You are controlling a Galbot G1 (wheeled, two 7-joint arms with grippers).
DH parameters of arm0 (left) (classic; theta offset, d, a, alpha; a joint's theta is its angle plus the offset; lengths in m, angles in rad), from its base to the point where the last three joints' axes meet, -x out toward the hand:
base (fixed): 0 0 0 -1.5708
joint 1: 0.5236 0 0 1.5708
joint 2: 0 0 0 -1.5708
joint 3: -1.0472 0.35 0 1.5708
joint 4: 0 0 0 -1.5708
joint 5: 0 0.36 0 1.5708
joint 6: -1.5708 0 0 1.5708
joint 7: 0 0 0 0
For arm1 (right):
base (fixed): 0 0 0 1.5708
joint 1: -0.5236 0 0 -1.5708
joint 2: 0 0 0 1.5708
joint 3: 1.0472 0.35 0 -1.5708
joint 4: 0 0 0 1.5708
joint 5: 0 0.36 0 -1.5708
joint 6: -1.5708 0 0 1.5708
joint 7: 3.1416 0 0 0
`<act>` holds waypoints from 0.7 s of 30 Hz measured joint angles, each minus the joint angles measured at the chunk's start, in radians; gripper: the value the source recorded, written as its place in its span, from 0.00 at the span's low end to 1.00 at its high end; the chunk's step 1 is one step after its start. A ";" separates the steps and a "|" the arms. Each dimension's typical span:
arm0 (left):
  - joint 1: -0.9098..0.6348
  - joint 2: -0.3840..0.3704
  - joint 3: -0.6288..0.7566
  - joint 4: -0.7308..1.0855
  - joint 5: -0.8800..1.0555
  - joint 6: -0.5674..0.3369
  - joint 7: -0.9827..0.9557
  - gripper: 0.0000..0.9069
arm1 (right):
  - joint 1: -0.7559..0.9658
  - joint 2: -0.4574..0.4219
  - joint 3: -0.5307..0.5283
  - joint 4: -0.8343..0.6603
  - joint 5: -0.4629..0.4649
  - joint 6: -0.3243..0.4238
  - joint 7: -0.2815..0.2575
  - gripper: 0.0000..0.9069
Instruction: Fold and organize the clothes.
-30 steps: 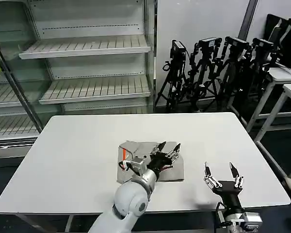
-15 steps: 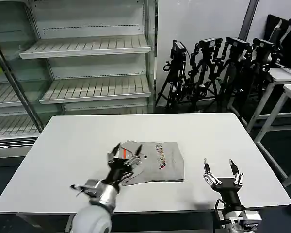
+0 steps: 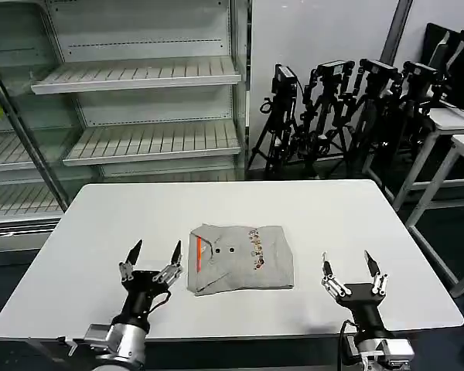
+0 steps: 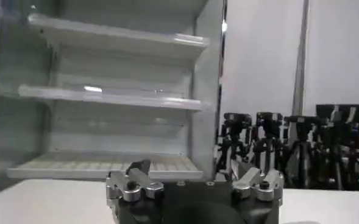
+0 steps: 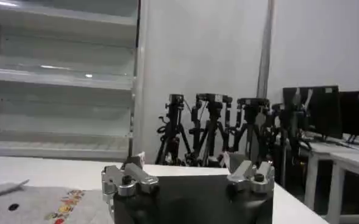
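White rectangular table (image 3: 348, 224) under the head camera, pale shelving unit (image 3: 139, 100) with bare slatted shelves behind it, cluster of black camera tripods (image 3: 348, 108) to the right of that, second white table (image 3: 456, 124) at the far right edge

Lying near the table's middle: light heather-grey short-sleeved shirt (image 3: 241, 259), folded into a compact rectangle, flat, buttoned collar and orange strip inside the neck toward the robot's left, small multicoloured chest print facing up. Judged as folded and set down, hence let go by both arms and touched by nothing

Left gripper (image 3: 153, 258) hovering over the near edge of the table, just beside the shirt's collar side but apart from it, jaws spread wide and holding nothing, fingertips pointing up and away. Right gripper (image 3: 346, 270) in a matching pose near the table's front right, well apart from the shirt, jaws likewise wide and empty. Both likely held clear so as not to disturb the fold

From the right wrist view, a corner of the shirt with its print lying on the tabletop beside the gripper body

Nothing standing between either gripper and the shirt; shelving and tripods well back, no obstacle to any final tidying
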 measured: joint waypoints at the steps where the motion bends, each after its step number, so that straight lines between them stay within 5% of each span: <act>1: 0.010 -0.003 -0.005 -0.006 0.007 -0.003 0.002 1.00 | -0.001 0.000 -0.002 0.001 -0.003 0.000 0.000 1.00; 21: 0.107 -0.018 -0.058 -0.076 0.069 -0.035 0.013 1.00 | -0.019 -0.010 -0.003 0.043 -0.015 -0.007 0.012 1.00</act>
